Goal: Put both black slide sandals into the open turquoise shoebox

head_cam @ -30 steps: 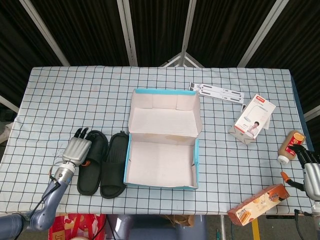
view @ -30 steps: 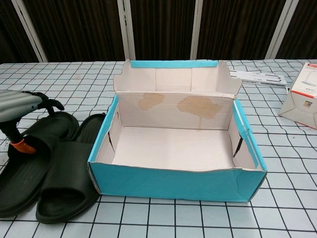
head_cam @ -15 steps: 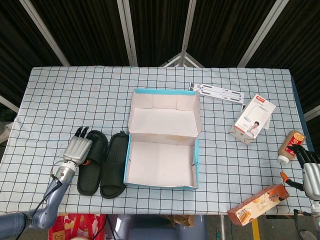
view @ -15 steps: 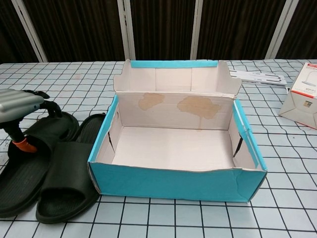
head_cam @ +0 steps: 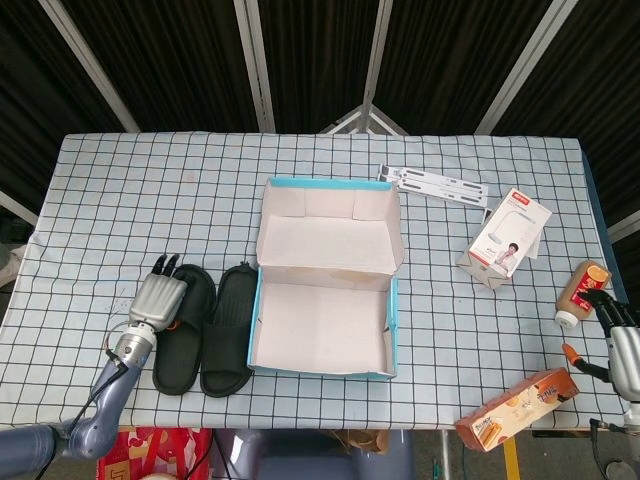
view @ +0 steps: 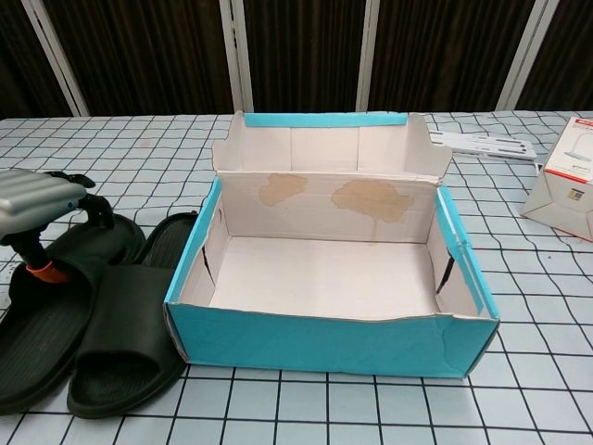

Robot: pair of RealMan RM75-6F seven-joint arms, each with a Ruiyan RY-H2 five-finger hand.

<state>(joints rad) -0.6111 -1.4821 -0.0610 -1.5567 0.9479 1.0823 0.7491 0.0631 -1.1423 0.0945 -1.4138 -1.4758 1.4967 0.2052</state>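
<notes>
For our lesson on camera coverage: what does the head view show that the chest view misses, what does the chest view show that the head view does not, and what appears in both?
Head view only: the right robot hand, the sauce bottle and the orange carton.

Chest view only: brown stains on the box's back wall.

Both: the turquoise shoebox, empty, two black sandals beside it, the left robot hand over the outer sandal, and the white product box.

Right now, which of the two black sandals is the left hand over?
The outer sandal, farther from the turquoise shoebox. The left hand sits over its strap; the inner sandal beside the box has nothing over it.
</notes>
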